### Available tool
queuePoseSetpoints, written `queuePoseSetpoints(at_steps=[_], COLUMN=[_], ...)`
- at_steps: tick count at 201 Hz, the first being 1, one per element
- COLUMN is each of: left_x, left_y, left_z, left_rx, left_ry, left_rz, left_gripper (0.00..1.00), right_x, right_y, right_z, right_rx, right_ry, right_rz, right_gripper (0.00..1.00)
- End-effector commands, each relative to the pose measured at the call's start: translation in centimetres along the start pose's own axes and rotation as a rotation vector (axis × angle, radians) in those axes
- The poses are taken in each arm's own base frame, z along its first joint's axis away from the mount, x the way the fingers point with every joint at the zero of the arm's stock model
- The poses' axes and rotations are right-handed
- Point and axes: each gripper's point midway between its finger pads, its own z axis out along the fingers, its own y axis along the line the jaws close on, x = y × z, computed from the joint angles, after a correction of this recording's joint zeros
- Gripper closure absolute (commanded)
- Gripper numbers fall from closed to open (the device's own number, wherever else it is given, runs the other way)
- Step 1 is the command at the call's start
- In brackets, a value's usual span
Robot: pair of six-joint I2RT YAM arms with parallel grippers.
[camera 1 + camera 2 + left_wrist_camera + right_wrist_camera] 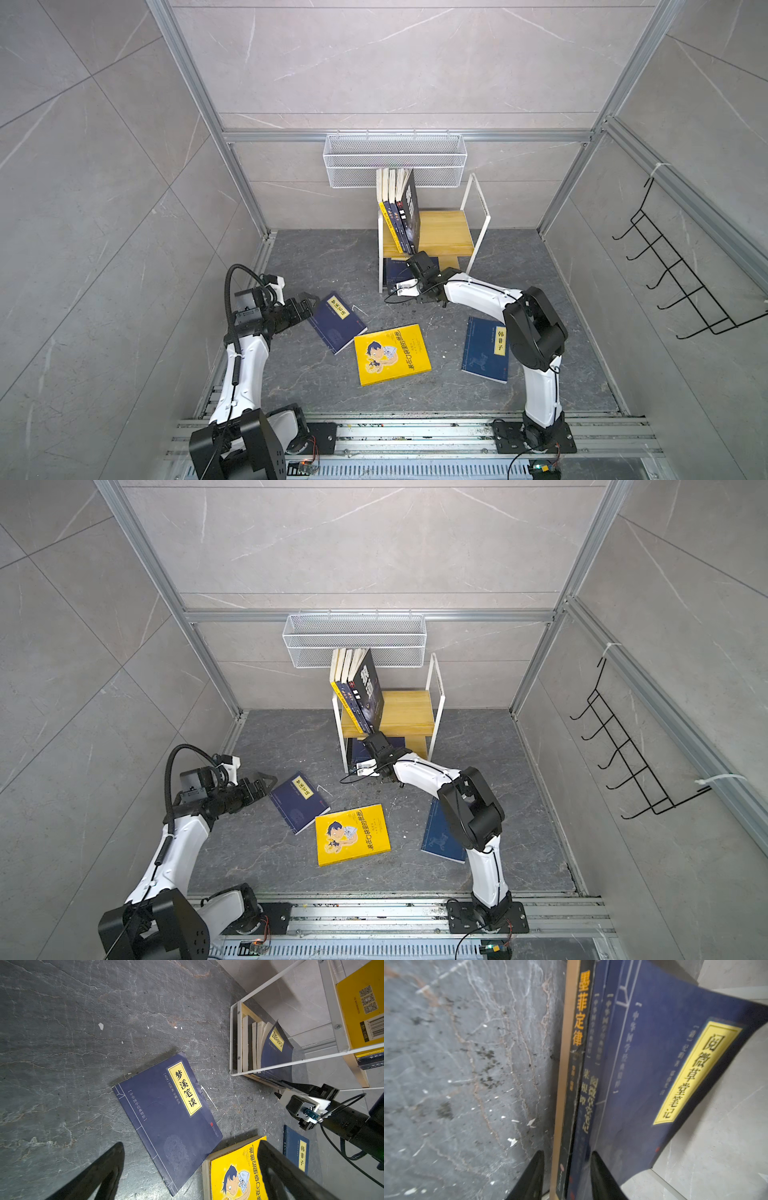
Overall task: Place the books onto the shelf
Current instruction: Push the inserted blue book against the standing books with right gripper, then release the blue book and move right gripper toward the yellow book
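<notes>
A: Status of the right gripper (pixel 566 1154)?
B: It's found at the lower tier of the small two-tier shelf (pixel 446 232) (light wooden boards, white metal frame). Jaws are parted narrowly. A black finger (pixel 533 1174) is seen on either side of the spines of the lower-tier books (pixel 643 1076): a black spine w/ orange characters, then navy ones. No clamp is shown, and contact can't be told.
A: Outermost of those?
B: A navy cover w/ yellow title label, bowed away from the rest.
A: Upper tier?
B: The upper-tier books (pixel 401 212) are stood in a row at its left end, spines out.
A: The left gripper (pixel 309 306)?
B: Spread wide, nothing held. It's hung just beside an edge of the thin navy paperback (pixel 337 323) w/ yellow label, which is laid flat, cover up, on the dark grey stone-look worktop (pixel 316 257).
A: Others laid there?
B: Two. A bright yellow cartoon-cover paperback (pixel 392 354) is laid just beside the navy one, approx mid-worktop. A blue paperback (pixel 484 351) w/ yellow label is partly hidden under the right arm's elbow. Both are well apart from either gripper.
</notes>
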Motion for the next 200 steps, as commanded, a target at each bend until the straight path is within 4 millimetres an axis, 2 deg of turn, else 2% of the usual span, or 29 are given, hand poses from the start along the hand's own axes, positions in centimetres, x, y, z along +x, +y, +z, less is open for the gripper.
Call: queuePoseSetpoints(at_steps=[1, 26, 67, 140, 200], left_x=[-1.4, -1.3, -1.3, -1.4, -1.4], left_y=[-0.9, -0.9, -1.0, -1.0, -0.9], left_z=[-0.7, -0.6, -0.7, -0.6, -0.5], left_rx=[0.026, 0.034, 0.037, 0.038, 0.037], left_ry=[-0.037, -0.039, -0.039, -0.030, -0.033], left_rz=[0.024, 0.022, 0.019, 0.008, 0.009], left_gripper=[0.00, 0.00, 0.00, 0.00, 0.00], right_x=[0.3, 0.1, 1.7, 1.9, 2.1], right_y=[0.1, -0.4, -0.7, -0.2, -1.8], right_z=[-1.6, -2.0, -0.9, 0.3, 0.7], right_rx=[-0.021, -0.002, -0.003, -0.031, 0.028], right_ry=[-0.016, -0.039, 0.004, 0.006, 0.007], right_rz=[0.023, 0.034, 0.047, 0.067, 0.099], right_gripper=[0.60, 0.61, 0.62, 0.63, 0.67])
